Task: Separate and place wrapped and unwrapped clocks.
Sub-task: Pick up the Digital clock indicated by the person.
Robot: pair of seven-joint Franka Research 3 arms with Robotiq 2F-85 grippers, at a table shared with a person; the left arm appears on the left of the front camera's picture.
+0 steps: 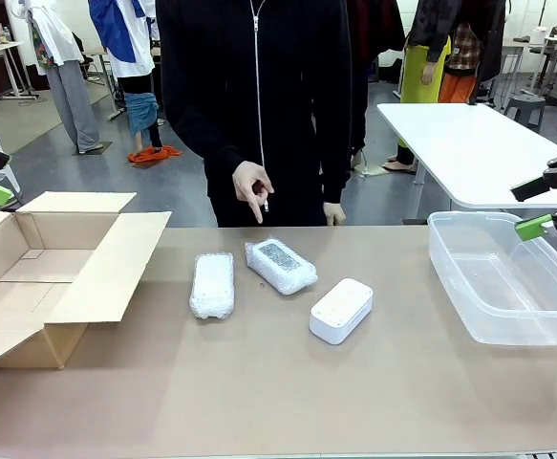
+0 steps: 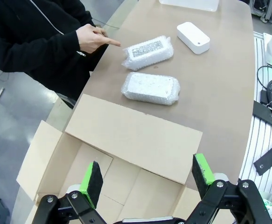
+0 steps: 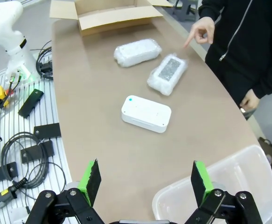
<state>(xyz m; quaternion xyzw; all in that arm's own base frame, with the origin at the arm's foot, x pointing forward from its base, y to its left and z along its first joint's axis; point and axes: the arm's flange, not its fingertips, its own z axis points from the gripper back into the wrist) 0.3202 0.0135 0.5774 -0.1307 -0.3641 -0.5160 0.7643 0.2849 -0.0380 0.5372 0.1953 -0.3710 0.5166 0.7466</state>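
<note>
- Bubble-wrapped whitish oblong clock [image 1: 212, 284] and second wrapped clock [image 1: 281, 265] lie mid-surface, by a pointing hand [image 1: 253, 186].
- Bare smooth white plastic clock [image 1: 341, 310] lies right of them.
- Left fingers [image 2: 91, 179] released over open cardboard box [image 2: 131, 140].
- Right fingers [image 3: 90, 181] released beside clear plastic tub [image 3: 247, 168].

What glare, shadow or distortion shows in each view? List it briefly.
Front view: even light, soft shadow under the bare white clock. Left wrist view: the nearer bubble-wrapped clock glints; the table edge bows. Right wrist view: same wide-angle curving; the clear bin rim catches light.
</note>
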